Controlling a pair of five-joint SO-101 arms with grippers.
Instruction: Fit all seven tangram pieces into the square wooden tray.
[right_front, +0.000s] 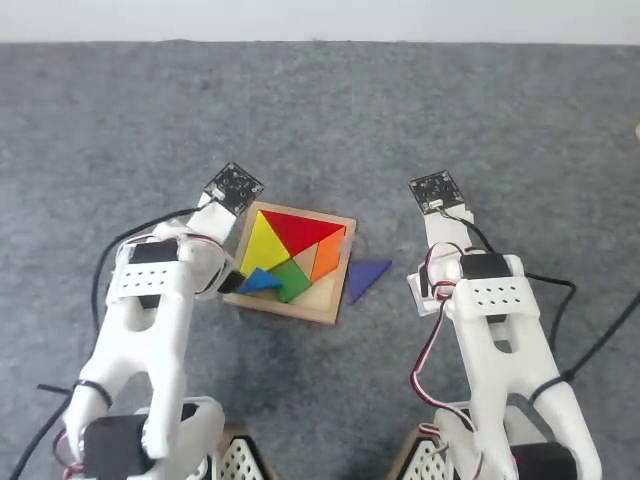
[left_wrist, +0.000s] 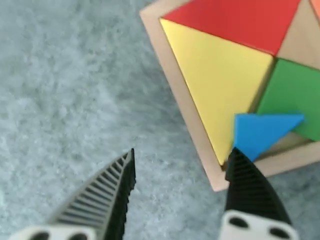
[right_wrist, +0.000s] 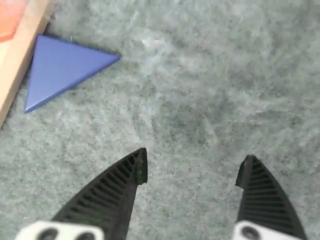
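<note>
The square wooden tray (right_front: 335, 312) holds a yellow triangle (right_front: 262, 244), a red triangle (right_front: 300, 231), an orange piece (right_front: 327, 258) and a green piece (right_front: 292, 283). A small blue triangle (left_wrist: 260, 131) lies near the tray's corner, partly over the green piece (left_wrist: 292, 95) and beside the yellow one (left_wrist: 220, 80). My left gripper (left_wrist: 180, 172) is open at that corner, one fingertip (left_wrist: 239, 162) right by the blue triangle, the other over carpet. A purple triangle (right_wrist: 57, 67) lies on the carpet just outside the tray. My right gripper (right_wrist: 195, 167) hangs open over bare carpet, short of it.
Grey carpet covers the table all round. The purple triangle (right_front: 366, 277) sits against the tray's right side, between the tray and the right arm (right_front: 480, 300). The left arm (right_front: 160, 290) stands beside the tray's left edge.
</note>
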